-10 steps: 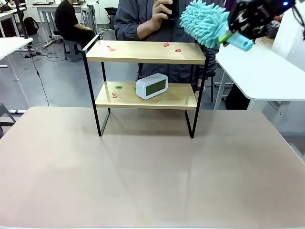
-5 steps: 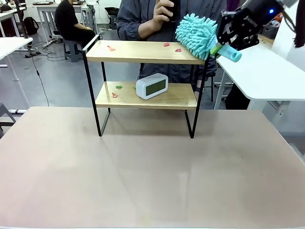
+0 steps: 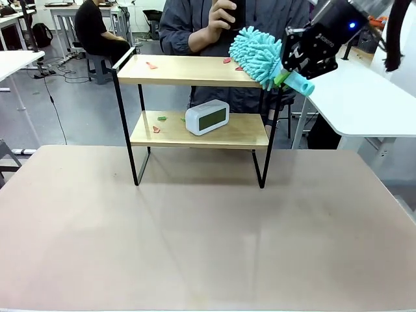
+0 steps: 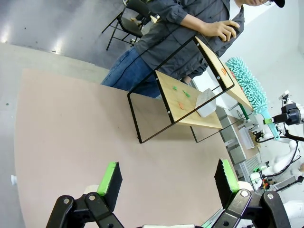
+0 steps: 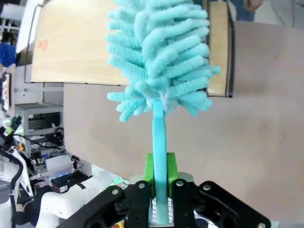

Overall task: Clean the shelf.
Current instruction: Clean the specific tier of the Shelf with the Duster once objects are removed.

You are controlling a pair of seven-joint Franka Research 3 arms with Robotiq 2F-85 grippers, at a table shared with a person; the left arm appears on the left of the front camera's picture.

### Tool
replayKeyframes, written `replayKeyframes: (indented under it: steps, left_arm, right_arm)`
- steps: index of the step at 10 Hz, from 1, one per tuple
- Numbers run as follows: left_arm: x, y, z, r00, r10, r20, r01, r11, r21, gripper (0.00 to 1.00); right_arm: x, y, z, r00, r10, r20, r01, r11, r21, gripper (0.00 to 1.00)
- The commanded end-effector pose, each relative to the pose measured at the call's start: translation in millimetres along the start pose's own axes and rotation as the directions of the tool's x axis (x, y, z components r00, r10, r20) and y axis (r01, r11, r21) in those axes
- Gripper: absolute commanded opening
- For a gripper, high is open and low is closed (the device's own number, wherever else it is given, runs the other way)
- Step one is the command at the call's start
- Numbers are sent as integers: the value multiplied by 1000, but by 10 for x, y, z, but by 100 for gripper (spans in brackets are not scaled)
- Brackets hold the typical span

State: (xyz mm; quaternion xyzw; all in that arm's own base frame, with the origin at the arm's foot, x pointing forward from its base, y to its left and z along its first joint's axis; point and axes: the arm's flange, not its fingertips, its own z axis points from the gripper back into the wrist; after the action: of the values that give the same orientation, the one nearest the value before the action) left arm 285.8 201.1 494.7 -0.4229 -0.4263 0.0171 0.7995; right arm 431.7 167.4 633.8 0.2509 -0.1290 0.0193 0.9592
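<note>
Item 1, shelf (image 3: pixel 188 70). It stands on the bench (image 3: pixel 195 247) toward 12 o'clock from the bench's middle, near the far edge, upright on its four legs. Both boards are level.

Item 2, top board. Three red scraps (image 3: pixel 151 65) lie on it: one near the 9 o'clock end and two toward the 3 o'clock end, close to the far edge.

Item 3, lower board. A white clock (image 3: pixel 207 117) sits near the middle, display facing the robot's side. At 9 o'clock of the clock lie a green scrap (image 3: pixel 162 118) and one more red piece.

Item 4, right claw (image 3: pixel 286 68). It is at 3 o'clock of the top board, just off that end. In the right wrist view the right claw (image 5: pixel 160 173) is clamped tight on the thin handle of a turquoise duster (image 5: pixel 161 57), the handle running up between the green pads. The fluffy head of the duster (image 3: pixel 255 53) lies over the 3 o'clock end of the top board and hides part of the nearest scrap. Whether the fibres press on the wood cannot be told.

Item 5, left claw (image 4: pixel 168 178). Its fingers stand spread wide with nothing between them, above bare bench. From there the shelf (image 4: pixel 190 116) shows at about 1 o'clock, well apart.

Item 6, person. Standing at 12 o'clock behind the shelf, one hand (image 3: pixel 221 14) raised around a dark object.
</note>
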Motion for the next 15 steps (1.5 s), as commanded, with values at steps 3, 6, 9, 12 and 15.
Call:
replayKeyframes:
  steps: [3, 6, 9, 12, 15]
  left_arm:
    - [-12, 1, -25, 999, -22, 26, 23, 1000, -18, 100]
    - [-12, 1, -25, 999, -22, 26, 23, 1000, -18, 100]
    - [-12, 1, -25, 999, -22, 26, 23, 1000, -18, 100]
    - [-12, 1, -25, 999, -22, 26, 23, 1000, -18, 100]
    - [-12, 1, -25, 999, -22, 26, 23, 1000, -18, 100]
  right_arm:
    - [109, 345, -138, 994, 98, -42, -98, 995, 15, 12]
    - [195, 638, -284, 964, 229, -135, -219, 972, 79, 12]
    - [273, 841, -415, 905, 336, -259, -296, 938, 181, 12]
    - [346, 898, -444, 839, 427, -337, -343, 896, 282, 12]
    - [373, 670, -226, 732, 501, -462, -342, 856, 387, 12]
